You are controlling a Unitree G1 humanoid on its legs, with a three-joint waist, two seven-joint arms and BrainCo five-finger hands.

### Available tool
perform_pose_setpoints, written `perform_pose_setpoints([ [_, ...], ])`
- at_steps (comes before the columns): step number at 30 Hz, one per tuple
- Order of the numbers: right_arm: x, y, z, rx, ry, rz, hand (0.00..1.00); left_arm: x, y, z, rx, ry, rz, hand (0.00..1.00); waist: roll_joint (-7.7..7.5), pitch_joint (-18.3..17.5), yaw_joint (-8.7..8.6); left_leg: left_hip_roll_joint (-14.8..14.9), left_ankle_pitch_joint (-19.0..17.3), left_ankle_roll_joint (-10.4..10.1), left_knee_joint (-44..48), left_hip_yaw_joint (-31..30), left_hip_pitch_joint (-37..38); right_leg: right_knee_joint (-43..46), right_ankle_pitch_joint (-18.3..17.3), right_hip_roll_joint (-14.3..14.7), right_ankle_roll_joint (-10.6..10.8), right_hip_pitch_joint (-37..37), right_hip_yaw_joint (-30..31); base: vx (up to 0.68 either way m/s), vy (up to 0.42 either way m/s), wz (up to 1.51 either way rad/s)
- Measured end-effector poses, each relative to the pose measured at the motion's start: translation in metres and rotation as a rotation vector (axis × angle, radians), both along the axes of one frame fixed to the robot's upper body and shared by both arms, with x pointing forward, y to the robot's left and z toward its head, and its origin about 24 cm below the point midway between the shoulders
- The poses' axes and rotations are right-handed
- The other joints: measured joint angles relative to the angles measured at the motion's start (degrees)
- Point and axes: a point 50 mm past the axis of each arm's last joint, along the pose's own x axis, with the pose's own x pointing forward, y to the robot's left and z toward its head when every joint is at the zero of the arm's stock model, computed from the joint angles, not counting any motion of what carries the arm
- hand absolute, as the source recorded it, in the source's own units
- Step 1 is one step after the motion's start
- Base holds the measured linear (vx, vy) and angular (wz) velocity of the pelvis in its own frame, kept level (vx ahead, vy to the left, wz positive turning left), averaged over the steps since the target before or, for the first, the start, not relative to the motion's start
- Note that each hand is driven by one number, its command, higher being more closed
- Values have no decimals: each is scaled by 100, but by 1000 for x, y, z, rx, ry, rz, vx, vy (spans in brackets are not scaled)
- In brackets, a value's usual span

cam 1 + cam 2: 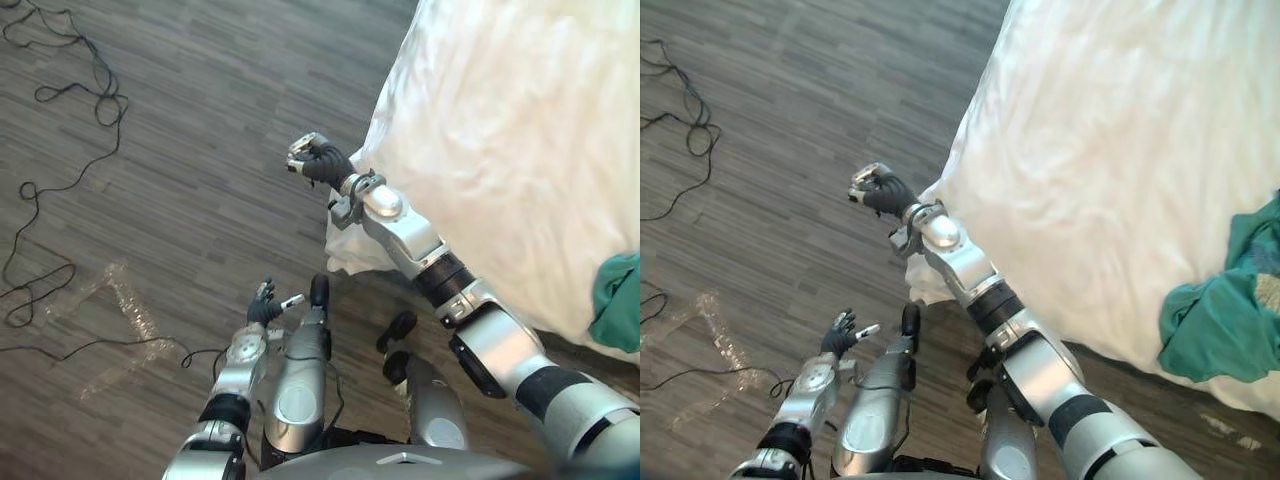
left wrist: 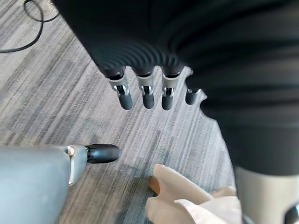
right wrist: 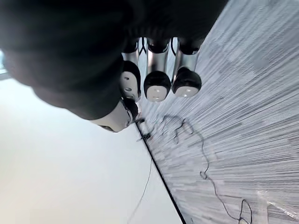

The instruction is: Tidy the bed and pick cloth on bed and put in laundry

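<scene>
A crumpled teal cloth lies on the white bed near its side edge, at the far right; in the left eye view the cloth is cut off by the picture's edge. My right hand hangs over the floor just off the bed's corner, fingers curled and holding nothing; its wrist view shows the curled fingertips. My left hand stays low over the floor, well left of the bed, with straight fingers and the thumb apart. Both hands are far from the cloth.
Grey wood-plank floor spreads left of the bed. The white sheet's corner hangs down to the floor below my right forearm. A shiny strip of clear tape lies on the floor at the left. A white wall meets the floor.
</scene>
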Motion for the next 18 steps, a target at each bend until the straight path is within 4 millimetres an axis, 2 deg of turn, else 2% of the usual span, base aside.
perform_pose_setpoints([
  [3,8,-13,-8,-8,45,-48,100,9,-7,3,-25,1,-5,0,104,55,-2,0,73,13,-22,66,-177,167,-15,-59,-21,-290,55,-77,7,-10],
  [7,19,-35,-16,-11,96,-153,100,33,-30,18,-101,-33,-32,0,281,128,-38,-55,354,25,-333,179,-446,399,-16,-157,-30,-879,217,-64,0,-11],
  [10,23,-35,-11,2,91,-179,100,50,-45,34,-150,-82,-47,0,417,155,-32,-54,502,-11,-511,230,-612,489,-17,-185,-33,-1206,275,-48,-29,-7],
  [14,23,-35,-22,25,137,-195,100,60,-56,46,-183,-115,-59,0,536,173,-57,-76,563,-2,-546,302,-769,631,-24,-243,-40,-1486,370,-14,-14,-6],
  [16,20,-33,-31,51,170,-189,100,64,-60,50,-232,-124,-34,0,539,171,-129,-120,610,2,-637,348,-770,763,-73,-321,-57,-1596,384,13,4,4],
  [17,18,-31,-42,58,210,-188,100,65,-62,51,-249,-124,-21,0,538,171,-232,-149,617,4,-654,375,-770,851,-114,-371,-40,-1632,397,30,11,6],
  [18,14,-31,-58,69,265,-193,100,66,-65,53,-262,-127,-9,0,536,170,-266,-186,615,3,-655,430,-770,917,-127,-408,-39,-1703,508,0,0,0],
])
